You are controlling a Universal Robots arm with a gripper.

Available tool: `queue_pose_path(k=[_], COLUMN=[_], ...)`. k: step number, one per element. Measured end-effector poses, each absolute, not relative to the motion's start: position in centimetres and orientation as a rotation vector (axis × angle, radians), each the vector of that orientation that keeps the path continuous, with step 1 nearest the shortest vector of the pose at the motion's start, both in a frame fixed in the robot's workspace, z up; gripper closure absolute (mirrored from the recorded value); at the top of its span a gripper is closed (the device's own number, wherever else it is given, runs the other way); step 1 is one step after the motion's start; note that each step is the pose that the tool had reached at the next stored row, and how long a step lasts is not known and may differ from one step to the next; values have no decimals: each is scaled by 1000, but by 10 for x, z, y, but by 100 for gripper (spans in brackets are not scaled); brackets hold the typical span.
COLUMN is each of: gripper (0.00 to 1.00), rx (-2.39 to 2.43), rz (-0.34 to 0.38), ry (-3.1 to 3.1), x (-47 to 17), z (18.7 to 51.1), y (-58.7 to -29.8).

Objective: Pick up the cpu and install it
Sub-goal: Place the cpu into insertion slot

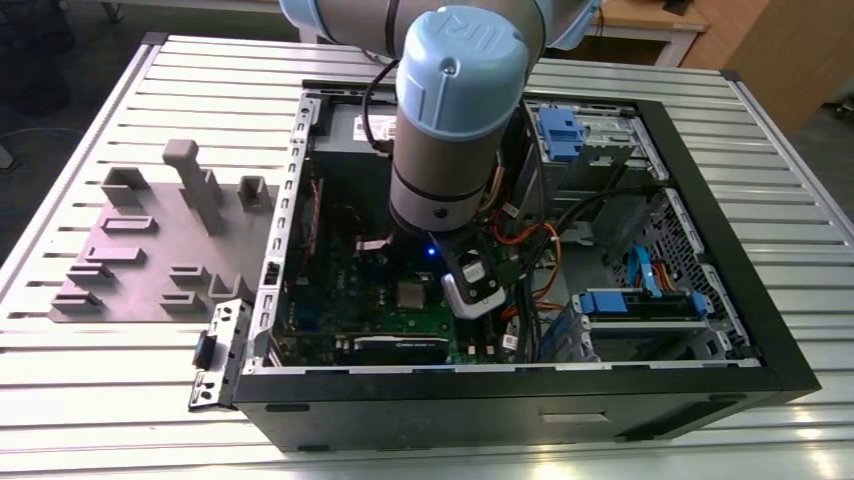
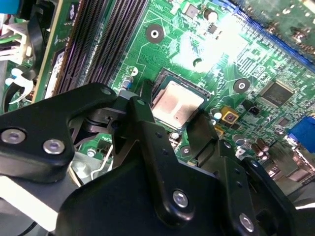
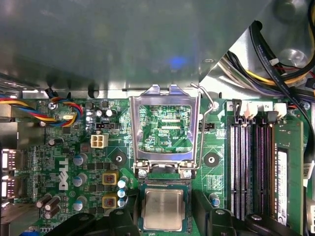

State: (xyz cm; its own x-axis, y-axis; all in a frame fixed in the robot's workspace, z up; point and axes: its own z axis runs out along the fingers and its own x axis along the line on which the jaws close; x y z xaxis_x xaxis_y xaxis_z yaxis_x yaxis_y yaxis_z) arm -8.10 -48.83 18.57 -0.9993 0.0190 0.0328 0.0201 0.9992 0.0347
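The cpu (image 2: 177,105) is a small silver-grey square lying flat in its socket on the green motherboard (image 2: 221,54); the first wrist view shows the cpu (image 3: 163,209) just below the raised silver socket frame (image 3: 165,132). My gripper (image 2: 170,114) hangs right over it, its black fingers (image 2: 140,118) standing on either side of the chip with a small gap to each edge. The gripper (image 3: 164,210) is open and holds nothing. In the exterior view the gripper (image 1: 467,290) is down inside the open computer case (image 1: 694,190), beside the cpu (image 1: 411,293).
Black memory slots (image 3: 251,167) run beside the socket, with one stick (image 3: 285,172) seated. Bundled cables (image 3: 275,64) and blue drive bays (image 1: 641,300) crowd the case. A grey fixture plate (image 1: 147,250) lies on the slatted table at the exterior view's left.
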Motion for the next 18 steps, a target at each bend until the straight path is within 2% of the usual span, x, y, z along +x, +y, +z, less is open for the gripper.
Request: queue_pose_path(k=[16,17,18], gripper=[45,44,38], rx=[-30,-30,-30], rz=[-54,-54,-53], ry=[-3108,-3108,-3108], x=[-81,-81,-81], z=[190,190,189], y=[-488,-488,-488])
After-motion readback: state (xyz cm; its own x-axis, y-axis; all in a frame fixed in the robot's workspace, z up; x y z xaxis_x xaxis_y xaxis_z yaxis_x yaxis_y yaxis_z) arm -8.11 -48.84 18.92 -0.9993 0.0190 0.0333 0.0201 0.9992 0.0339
